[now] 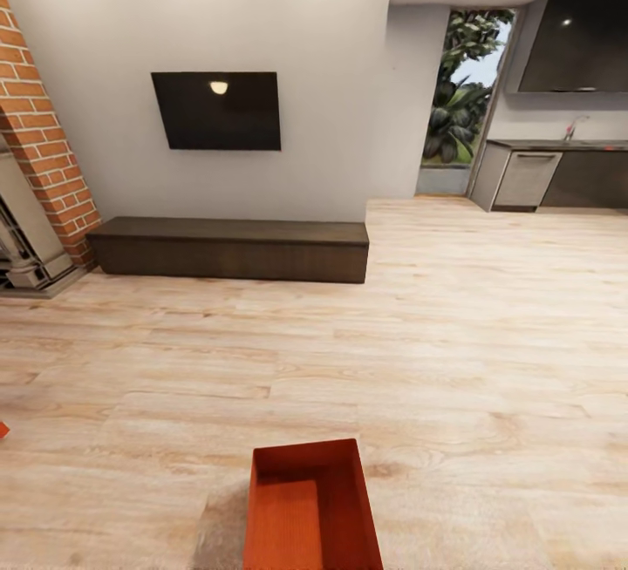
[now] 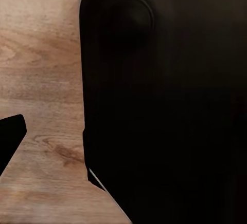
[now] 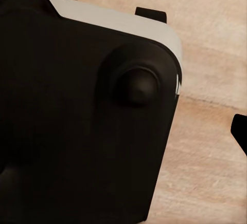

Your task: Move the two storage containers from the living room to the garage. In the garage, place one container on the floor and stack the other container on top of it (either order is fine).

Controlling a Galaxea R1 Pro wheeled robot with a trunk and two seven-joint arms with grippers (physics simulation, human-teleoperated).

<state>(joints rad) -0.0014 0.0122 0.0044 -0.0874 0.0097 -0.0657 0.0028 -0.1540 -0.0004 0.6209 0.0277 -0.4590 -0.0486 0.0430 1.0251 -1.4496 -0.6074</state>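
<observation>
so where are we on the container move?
Nothing looks done: we are in the living room, wood-plank floor underfoot. One storage container sits on it just ahead, ungrasped; an orange sliver at the edge may be the second. Left: both pickups, the garage trip, stacking.

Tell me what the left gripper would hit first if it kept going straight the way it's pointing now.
Most likely the robot's own dark body, which blocks most of the left wrist view ahead. Beside it lies only the light wood-plank floor. Depth is unclear, so the gripper might pass alongside the body and reach the floor instead.
</observation>
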